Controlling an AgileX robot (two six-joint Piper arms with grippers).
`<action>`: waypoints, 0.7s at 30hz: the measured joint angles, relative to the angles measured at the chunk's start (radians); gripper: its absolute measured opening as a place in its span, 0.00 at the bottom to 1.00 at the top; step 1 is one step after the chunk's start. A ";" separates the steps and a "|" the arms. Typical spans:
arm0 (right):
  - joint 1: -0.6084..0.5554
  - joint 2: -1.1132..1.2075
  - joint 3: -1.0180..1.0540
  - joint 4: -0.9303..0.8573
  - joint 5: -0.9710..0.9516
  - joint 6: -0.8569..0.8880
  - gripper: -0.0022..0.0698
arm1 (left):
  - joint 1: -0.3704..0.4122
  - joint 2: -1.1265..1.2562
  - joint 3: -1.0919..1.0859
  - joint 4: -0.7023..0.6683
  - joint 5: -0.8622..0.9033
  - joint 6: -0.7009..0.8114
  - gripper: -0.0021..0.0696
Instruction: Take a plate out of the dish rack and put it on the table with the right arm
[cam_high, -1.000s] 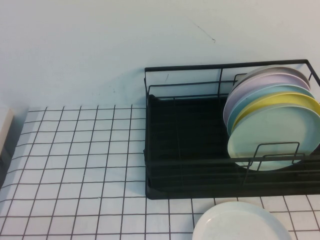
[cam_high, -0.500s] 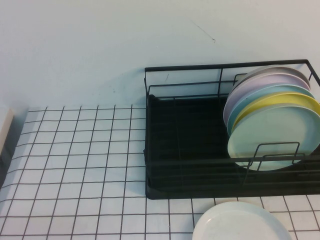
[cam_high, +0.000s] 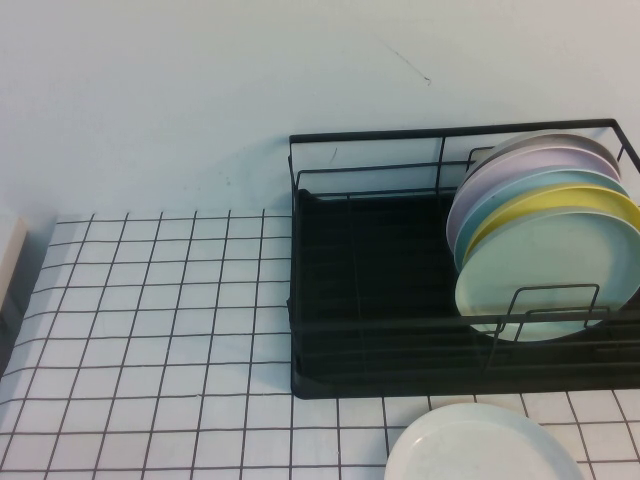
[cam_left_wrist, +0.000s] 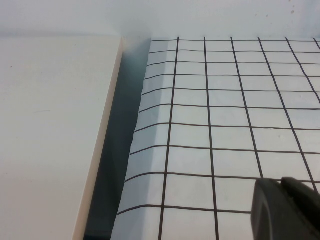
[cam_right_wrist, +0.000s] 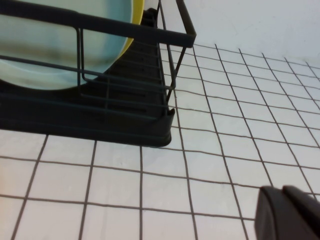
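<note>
High view, plate (cam_high: 545, 272) in dish rack (cam_high: 370, 290)

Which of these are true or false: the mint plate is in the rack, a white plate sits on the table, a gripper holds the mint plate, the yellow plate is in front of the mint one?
1. The mint plate stands in the rack. True.
2. A white plate lies on the table. True.
3. A gripper holds the mint plate. False: the right gripper and left gripper are over bare table, holding nothing visible.
4. The yellow plate is in front of the mint one. False: it is behind.
</note>
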 joint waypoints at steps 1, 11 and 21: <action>0.000 0.000 0.000 0.000 0.000 0.000 0.03 | 0.000 0.000 0.000 0.000 0.000 0.000 0.02; 0.000 0.000 0.000 0.111 0.000 0.000 0.03 | 0.000 0.000 0.000 0.000 0.000 0.000 0.02; 0.000 0.000 0.003 0.578 0.002 0.000 0.03 | 0.000 0.000 0.000 0.000 0.000 0.000 0.02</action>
